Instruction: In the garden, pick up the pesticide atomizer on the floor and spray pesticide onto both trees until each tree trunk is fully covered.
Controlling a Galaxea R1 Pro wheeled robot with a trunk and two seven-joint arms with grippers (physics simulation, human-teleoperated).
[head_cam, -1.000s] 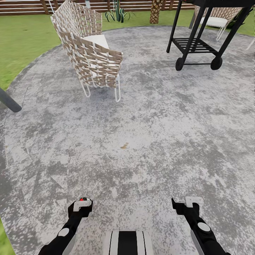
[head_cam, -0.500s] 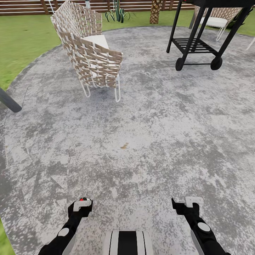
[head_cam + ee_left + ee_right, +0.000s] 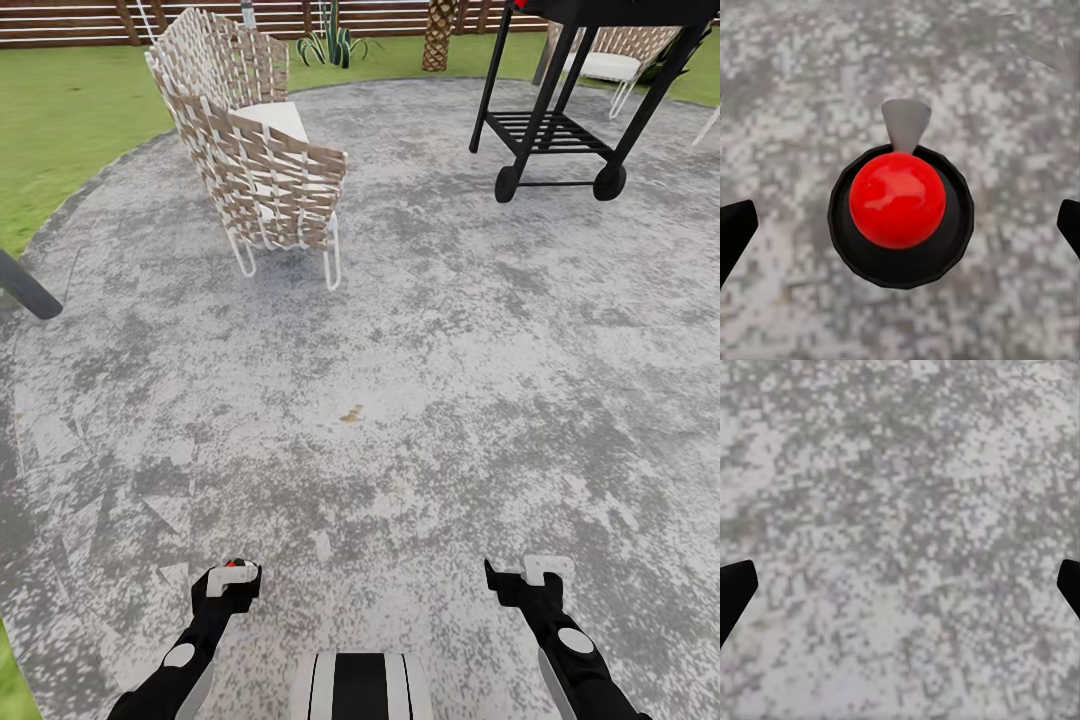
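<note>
One small pesticide atomizer [image 3: 900, 217] stood upright on the floor [image 3: 420, 400], seen from straight above in the left wrist view: round black body, glossy red ball cap in the middle, a grey nozzle or trigger tab poking out from under the cap on one side. Label not visible from that angle.

In the head view only a speck of its red cap [image 3: 234, 563] showed, right at the tip of the left gripper [image 3: 232, 580], low in that view. The left gripper [image 3: 900, 229] hovered directly over it with its dark fingertips [image 3: 735, 229] spread wide to either side and well clear of the body, nothing held. The right gripper [image 3: 528, 580] hung over bare concrete, fingers [image 3: 733, 589] likewise apart and empty.

Handling guess: light, rigid plastic, smooth round sides, so probably a bit slippery. It looked narrow for its height and might tip if nudged off-centre. Best hold would be across the black body below the cap, fingers squarely on opposite sides. The red ball is too rounded to pinch, and the grey tab should be left free and facing outward for spraying.

Around it: a woven chair [image 3: 255, 150] and a black wheeled cart [image 3: 555, 130] farther off on the paving, with grass [image 3: 70, 120] and a fence [image 3: 60, 18] beyond.
</note>
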